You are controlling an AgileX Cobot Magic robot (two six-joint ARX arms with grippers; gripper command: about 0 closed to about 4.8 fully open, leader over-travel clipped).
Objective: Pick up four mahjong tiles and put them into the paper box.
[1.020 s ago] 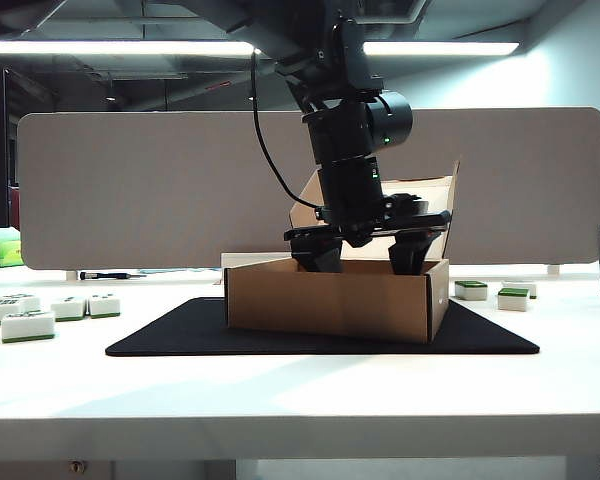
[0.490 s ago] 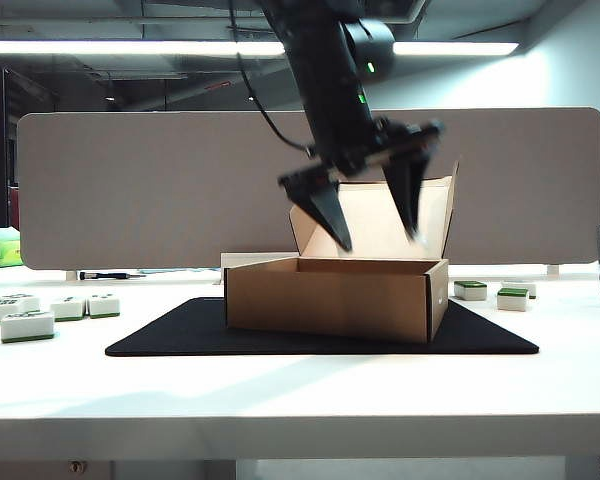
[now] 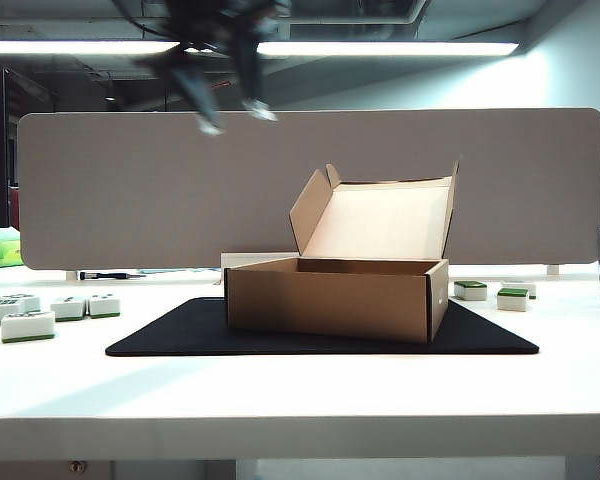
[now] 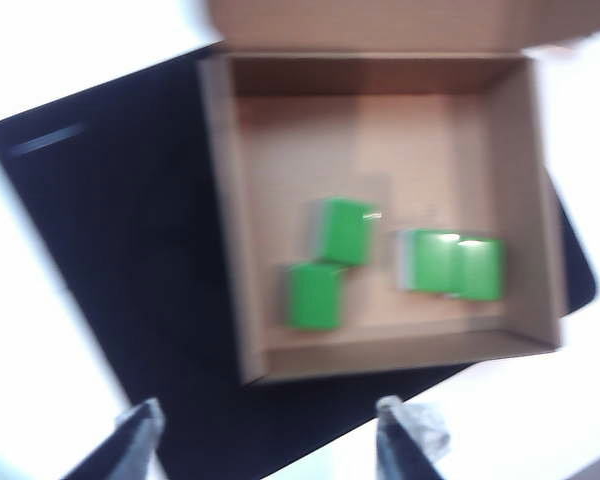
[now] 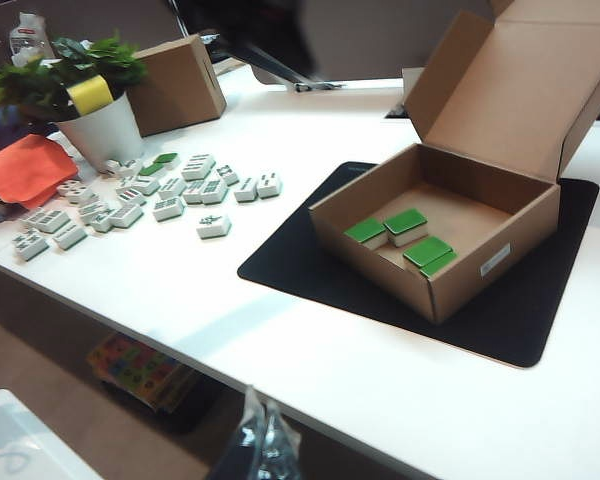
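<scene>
The paper box (image 3: pixel 335 295) stands open on a black mat, lid upright. Several green-backed mahjong tiles (image 4: pixel 345 230) lie flat on its floor; the right wrist view shows them too (image 5: pixel 405 222), while the front wall hides them in the exterior view. My left gripper (image 3: pixel 235 115) is a blur high above the table, left of the box. Its fingers are spread wide over the mat's near edge (image 4: pixel 270 440), open with nothing between them. My right gripper (image 5: pixel 265 440) hangs off the table's front edge, fingers pressed together, shut and empty.
Loose tiles sit on the table left (image 3: pixel 28 325) and right (image 3: pixel 512 298) of the black mat (image 3: pixel 180 335). A group of white-faced tiles (image 5: pixel 160 195), a potted plant (image 5: pixel 95 130) and a second brown box (image 5: pixel 180 85) stand further left. A grey partition (image 3: pixel 130 190) closes the back.
My left gripper has lifted out of the box and swung up and to the left, empty. The box and the tiles in it have stayed put.
</scene>
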